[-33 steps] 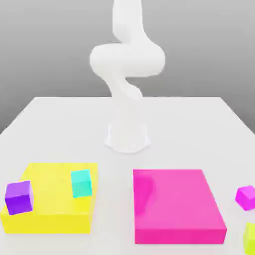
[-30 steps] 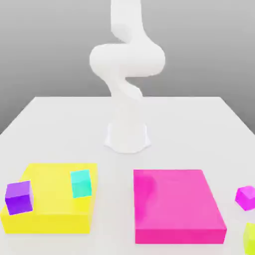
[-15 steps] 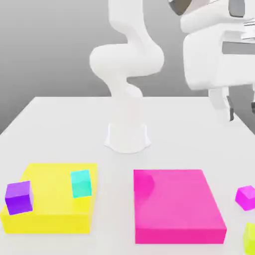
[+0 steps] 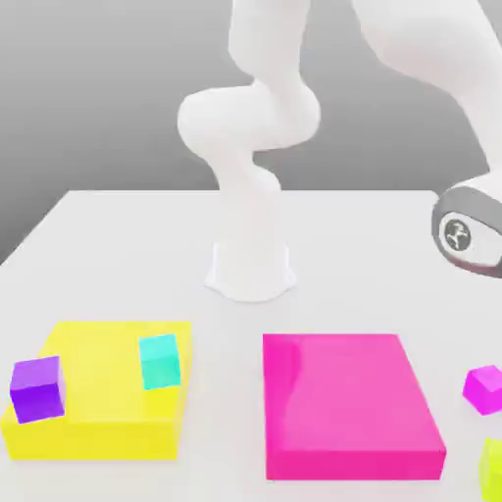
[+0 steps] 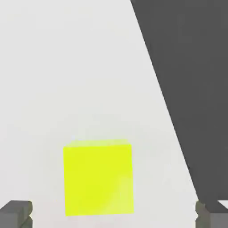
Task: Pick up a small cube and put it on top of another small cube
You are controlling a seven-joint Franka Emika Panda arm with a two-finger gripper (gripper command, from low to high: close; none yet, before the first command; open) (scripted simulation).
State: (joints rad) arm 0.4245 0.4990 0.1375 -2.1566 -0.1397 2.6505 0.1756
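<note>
Gripper (image 5: pixel 113 216) spread wide above the small lime cube (image 5: pixel 98 178)

In the hand view the two grey fingertips (image 5: pixel 16 213) stand far apart, grasping nothing, with the cube on the white table (image 5: pixel 67 67) between them. In the exterior view the cube (image 4: pixel 492 465) sits by the right edge, near the small magenta cube (image 4: pixel 484 386).

table (image 4: pixel 118 245): white, carrying everything | robot base (image 4: pixel 251 270): sitting mid-table toward far edge | yellow slab (image 4: pixel 98 431): lying at near edge, exterior view's left | magenta slab (image 4: pixel 348 407): lying at near edge, centre-right | small magenta cube (image 4: pixel 484 387) and small lime cube (image 4: pixel 492 468): resting near the near-right corner
</note>
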